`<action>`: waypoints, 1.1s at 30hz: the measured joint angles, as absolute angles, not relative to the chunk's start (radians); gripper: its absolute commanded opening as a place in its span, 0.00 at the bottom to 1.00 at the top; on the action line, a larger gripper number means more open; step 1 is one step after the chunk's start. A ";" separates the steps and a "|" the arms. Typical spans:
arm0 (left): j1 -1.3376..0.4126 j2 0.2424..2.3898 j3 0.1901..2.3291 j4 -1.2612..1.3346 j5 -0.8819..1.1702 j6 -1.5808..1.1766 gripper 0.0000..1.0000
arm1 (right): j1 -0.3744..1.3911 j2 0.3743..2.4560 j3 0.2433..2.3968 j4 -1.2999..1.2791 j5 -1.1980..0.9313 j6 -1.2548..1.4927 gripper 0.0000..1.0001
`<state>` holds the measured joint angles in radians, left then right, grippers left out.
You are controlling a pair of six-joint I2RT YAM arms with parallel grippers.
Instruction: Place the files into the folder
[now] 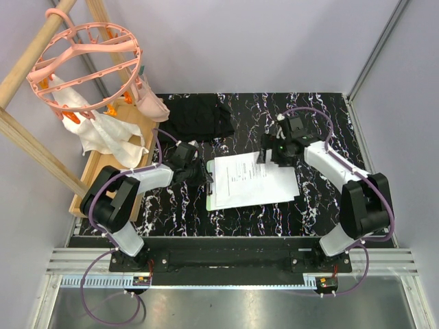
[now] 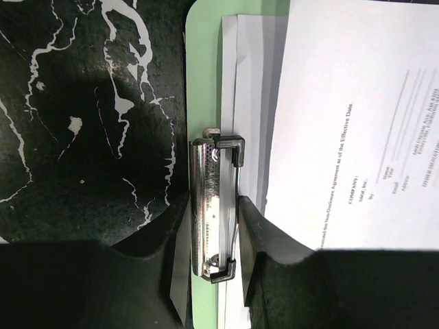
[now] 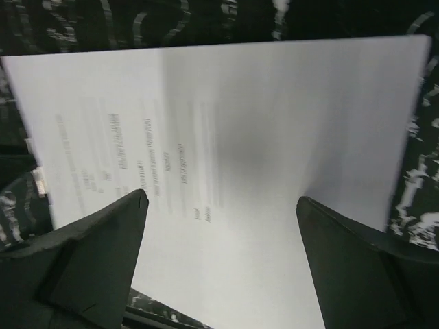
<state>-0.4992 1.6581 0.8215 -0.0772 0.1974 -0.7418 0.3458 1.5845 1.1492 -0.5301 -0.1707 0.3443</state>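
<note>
1. Top external view. You have the folder (image 1: 209, 199) lying flat on the black marbled table (image 1: 329, 123), about midway between the two arms, with its clip end toward the left arm. The files (image 1: 254, 179) lie on top of it and cover all but a green strip on the left. The left gripper (image 1: 195, 171) sits at that clip end. The right gripper (image 1: 273, 152) is at the far edge of the sheets. Black fabric (image 1: 199, 116) lies beyond the folder, apart from it. At far left, a white cloth (image 1: 110, 133) rests on a wooden board (image 1: 92, 168) beneath a pink hanger (image 1: 86, 62).

2. Left wrist view. Your left gripper (image 2: 214, 205) is closed onto the metal clip (image 2: 206, 178), with its fingers (image 2: 171, 267) pressed against the two long sides. The folder (image 2: 202, 82) shows as a green margin beside the clip. The printed top sheet (image 2: 350, 123) stops short of the clip. A blank sheet (image 2: 247, 89) under it reaches alongside the clip. You cannot tell whether the clip bites that sheet.

3. Right wrist view. Your right gripper (image 3: 221, 199) has its jaws spread wide and holds nothing. The printed sheet (image 3: 260, 116) lies flat below and between the fingers (image 3: 103, 260). Its text is blurred. You cannot tell whether the fingertips touch the paper.
</note>
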 measured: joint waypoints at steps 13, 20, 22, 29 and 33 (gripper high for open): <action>-0.501 1.666 0.835 -0.093 0.201 -0.734 0.00 | 0.223 1.580 1.042 -0.626 -0.062 0.219 1.00; -0.500 1.669 0.836 -0.088 0.213 -0.731 0.00 | 0.200 1.594 1.029 -0.621 -0.072 0.206 1.00; -0.500 1.669 0.835 -0.086 0.215 -0.730 0.00 | 0.200 1.607 1.026 -0.611 -0.084 0.205 1.00; -0.489 1.669 0.811 -0.035 0.256 -0.731 0.00 | 0.200 1.648 0.971 -0.561 -0.133 0.208 0.99; -0.486 1.669 0.799 -0.012 0.276 -0.734 0.00 | 0.200 1.653 0.964 -0.550 -0.132 0.213 0.98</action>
<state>-0.4858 1.6688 0.7994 -0.0124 0.2760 -0.7338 0.2001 1.6527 0.9642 -0.5503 -0.1318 0.2131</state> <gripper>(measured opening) 0.311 0.982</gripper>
